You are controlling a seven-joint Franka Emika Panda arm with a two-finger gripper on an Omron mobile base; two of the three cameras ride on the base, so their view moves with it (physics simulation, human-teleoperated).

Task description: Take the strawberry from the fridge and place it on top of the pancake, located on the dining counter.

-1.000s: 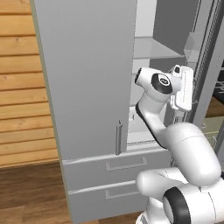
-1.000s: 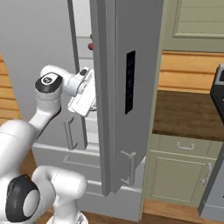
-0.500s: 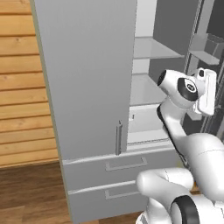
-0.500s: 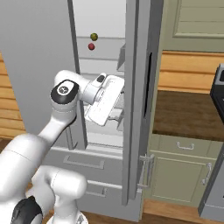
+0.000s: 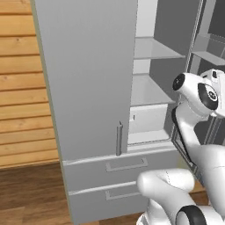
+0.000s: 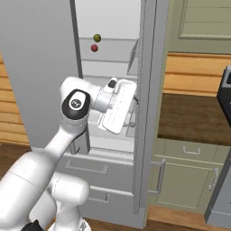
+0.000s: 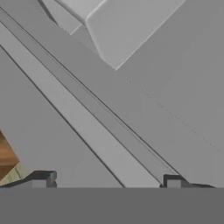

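Fridge (image 6: 149, 90) seen with right door swung open, strawberry (image 6: 94, 48) set on an upper shelf beside an olive-green fruit (image 6: 97, 38), hand (image 6: 128, 118) held inside the opening below, fingertips well apart, nothing gripped.

In the left base view the fridge (image 5: 88, 88) is cut off at the top edge, and its closed left door blocks the left half of the interior; the robot's arm covers the lower right of the open compartment. In the right base view the gripper (image 6: 131, 108) sits against the inner face of the open right door, its fingertips hidden behind the hand body, so the jaw spacing cannot be read there. The strawberry (image 6: 94, 48) and the olive-green fruit (image 6: 97, 38) are too small to show detail. In the hand view only the tops of the fingertips (image 7: 43, 179) clear the bottom edge.
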